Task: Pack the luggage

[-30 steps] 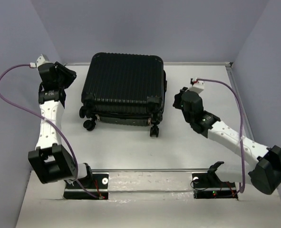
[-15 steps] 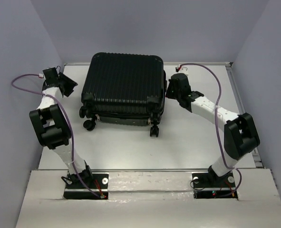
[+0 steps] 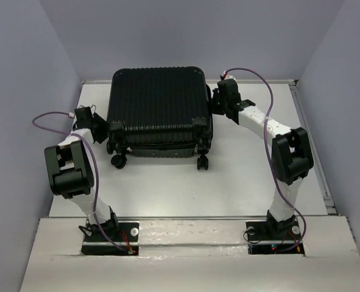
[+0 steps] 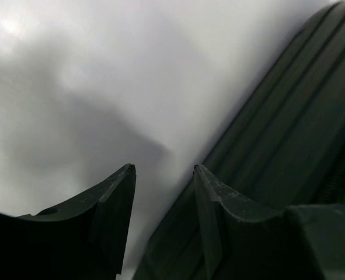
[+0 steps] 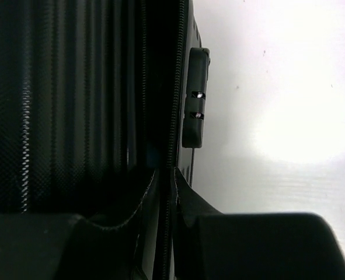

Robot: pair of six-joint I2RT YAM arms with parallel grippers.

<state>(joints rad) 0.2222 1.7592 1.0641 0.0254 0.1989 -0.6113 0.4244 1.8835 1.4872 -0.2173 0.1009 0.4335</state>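
The luggage point(image 3: 158, 103) is a large black ribbed suitcase lying flat and closed at the back middle of the table, wheels toward me. My left gripper point(image 3: 102, 125) sits low at its near-left corner. In the left wrist view the left gripper point(image 4: 163, 169) is open with nothing between its fingers, and the ribbed shell point(image 4: 289, 134) runs just under the right finger. My right gripper point(image 3: 220, 100) is against the luggage's far-right side. In the right wrist view the right gripper point(image 5: 166, 173) has its jaws a narrow gap apart, astride the zipper line point(image 5: 176, 87).
A small black block with two shiny marks point(image 5: 195, 96) sticks out of the luggage's side just ahead of the right fingers. Caster wheels point(image 3: 117, 161) stand at the near edge. Grey walls close in the white table point(image 3: 247, 170) on three sides.
The left arm has come down to the luggage's near-left corner, the right has reached forward to its far-right side. The right jaws have parted slightly. The luggage has shifted a little.
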